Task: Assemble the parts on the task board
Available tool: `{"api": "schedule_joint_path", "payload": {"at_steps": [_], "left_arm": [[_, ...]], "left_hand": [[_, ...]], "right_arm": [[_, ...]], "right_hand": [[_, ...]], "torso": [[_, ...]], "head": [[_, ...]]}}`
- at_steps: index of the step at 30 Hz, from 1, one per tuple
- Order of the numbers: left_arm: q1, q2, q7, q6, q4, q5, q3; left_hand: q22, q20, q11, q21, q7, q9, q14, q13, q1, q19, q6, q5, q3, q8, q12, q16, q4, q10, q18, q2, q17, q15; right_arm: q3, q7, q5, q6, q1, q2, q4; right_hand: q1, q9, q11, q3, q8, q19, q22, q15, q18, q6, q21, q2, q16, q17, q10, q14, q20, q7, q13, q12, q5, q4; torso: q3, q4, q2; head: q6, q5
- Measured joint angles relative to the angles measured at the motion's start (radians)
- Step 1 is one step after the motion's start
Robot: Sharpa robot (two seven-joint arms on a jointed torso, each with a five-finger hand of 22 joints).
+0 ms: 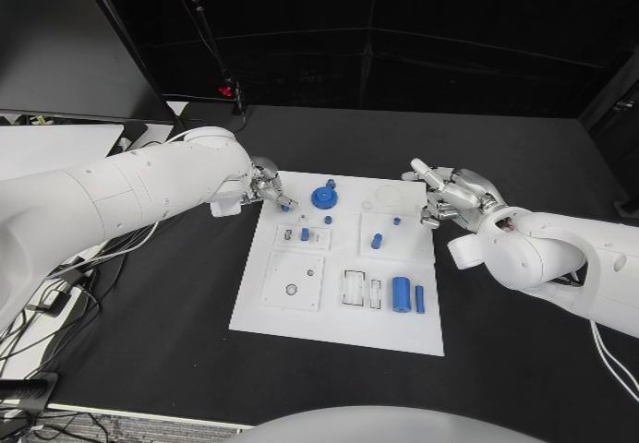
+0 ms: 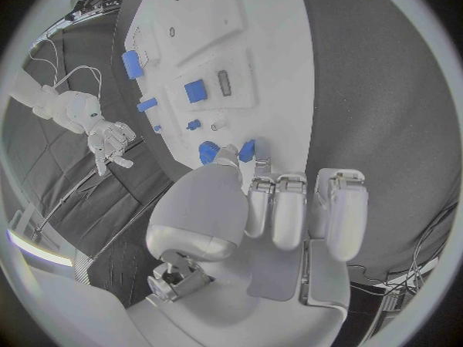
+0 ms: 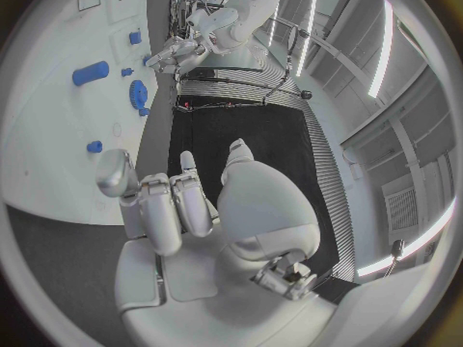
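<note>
Part (image 1: 285, 207) at left hand's (image 1: 267, 189) fingertips.

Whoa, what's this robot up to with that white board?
It is putting small blue parts together on the task board. The left hand is at the board's far left corner, its fingers touching a small blue part there. The right hand hovers by the far right corner, holding nothing. A blue gear, a cylinder and other pieces lie on the board.
</note>
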Motion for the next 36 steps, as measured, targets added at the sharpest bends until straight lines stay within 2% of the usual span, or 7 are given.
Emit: {"api": "schedule_joint_path", "payload": {"at_steps": [2, 8, 13, 23, 30, 36], "left_arm": [[0.000, 0.000, 0.003, 0.001, 0.000, 0.000, 0.000], [0.000, 0.001, 0.015, 0.001, 0.000, 0.000, 0.000], [-0.001, 0.001, 0.026, 0.000, 0.001, 0.000, 0.000], [-0.001, -0.003, 0.051, -0.009, 0.002, 0.000, 0.000], [-0.001, -0.010, 0.065, -0.021, 0.006, -0.001, 0.000], [-0.001, -0.028, 0.080, -0.038, 0.025, -0.001, 0.000]], "left_hand": [[0.000, 0.000, 0.000, 0.000, -0.001, -0.002, 0.000, 0.000, 0.007, 0.000, 0.001, 0.013, 0.008, -0.001, -0.001, 0.000, -0.002, 0.000, 0.000, -0.007, 0.000, -0.004], [0.000, 0.000, 0.000, 0.000, -0.001, -0.005, 0.000, 0.000, 0.048, 0.000, 0.001, 0.108, 0.061, -0.011, -0.002, 0.000, -0.001, 0.000, 0.000, -0.035, 0.000, -0.006], [0.000, 0.000, 0.000, 0.000, -0.001, -0.006, 0.000, 0.000, 0.068, 0.000, 0.001, 0.146, 0.109, -0.011, -0.003, 0.000, -0.001, 0.000, 0.000, -0.054, 0.000, -0.006], [0.000, 0.000, 0.000, 0.000, 0.000, -0.010, 0.000, -0.005, 0.093, 0.000, 0.018, 0.169, 0.196, -0.019, -0.003, 0.000, 0.000, 0.000, 0.000, -0.072, 0.000, -0.006], [0.000, 0.000, 0.000, 0.000, 0.005, -0.015, 0.000, -0.004, 0.105, 0.000, 0.029, 0.189, 0.229, -0.025, -0.005, 0.000, 0.000, 0.001, 0.000, -0.084, 0.000, -0.006], [0.000, 0.000, 0.000, 0.000, 0.006, -0.017, 0.001, -0.003, 0.108, 0.000, 0.030, 0.189, 0.238, -0.027, -0.005, 0.000, 0.000, 0.001, 0.000, -0.087, 0.000, -0.006]], "right_arm": [[0.000, 0.000, 0.000, 0.000, 0.000, 0.000, 0.000], [0.000, 0.000, 0.000, 0.000, 0.000, 0.000, 0.000], [0.000, -0.001, 0.000, 0.000, 0.000, 0.000, -0.001], [0.000, -0.002, 0.000, 0.000, 0.000, 0.000, -0.002], [0.000, -0.004, 0.000, 0.000, 0.000, 0.001, -0.003], [0.000, -0.006, 0.000, 0.000, 0.000, 0.000, -0.003]], "right_hand": [[0.000, 0.000, 0.000, 0.000, 0.000, 0.000, 0.000, 0.000, 0.000, 0.000, 0.000, 0.000, 0.000, 0.000, 0.000, 0.000, 0.000, 0.000, 0.000, 0.000, 0.000, 0.000], [0.000, 0.000, 0.000, 0.000, 0.000, 0.000, 0.001, 0.000, 0.000, 0.000, 0.000, 0.000, 0.000, 0.000, 0.000, 0.000, 0.000, 0.000, 0.000, 0.000, 0.000, 0.000], [0.000, -0.002, 0.000, 0.000, 0.000, 0.000, 0.001, 0.000, 0.000, -0.003, 0.000, 0.000, 0.000, 0.000, 0.000, 0.000, 0.000, -0.003, 0.000, 0.000, 0.005, 0.000], [0.000, -0.002, 0.000, 0.000, 0.000, 0.000, 0.001, 0.000, 0.000, -0.003, 0.000, 0.000, 0.000, 0.000, 0.000, 0.000, 0.000, -0.003, 0.000, 0.000, 0.005, 0.000], [0.000, -0.002, 0.000, 0.000, 0.000, 0.000, 0.001, 0.000, 0.000, -0.003, 0.000, 0.000, 0.000, 0.000, 0.000, 0.000, 0.000, -0.003, 0.000, 0.000, 0.004, 0.000], [0.000, -0.002, 0.000, 0.000, 0.000, 0.000, 0.000, 0.000, 0.000, -0.003, 0.000, 0.000, 0.000, 0.000, 0.000, 0.000, 0.000, -0.003, 0.000, 0.000, 0.004, 0.000]], "torso": [[0.0000, 0.0000, 0.000], [0.0000, -0.0001, 0.000], [0.0000, -0.0001, 0.000], [0.0000, -0.0001, 0.000], [0.0000, -0.0001, 0.000], [0.0000, -0.0001, 0.000]], "head": [[0.000, -0.002], [-0.001, -0.004], [-0.002, -0.005], [-0.003, -0.006], [-0.003, -0.006], [-0.003, -0.007]]}}
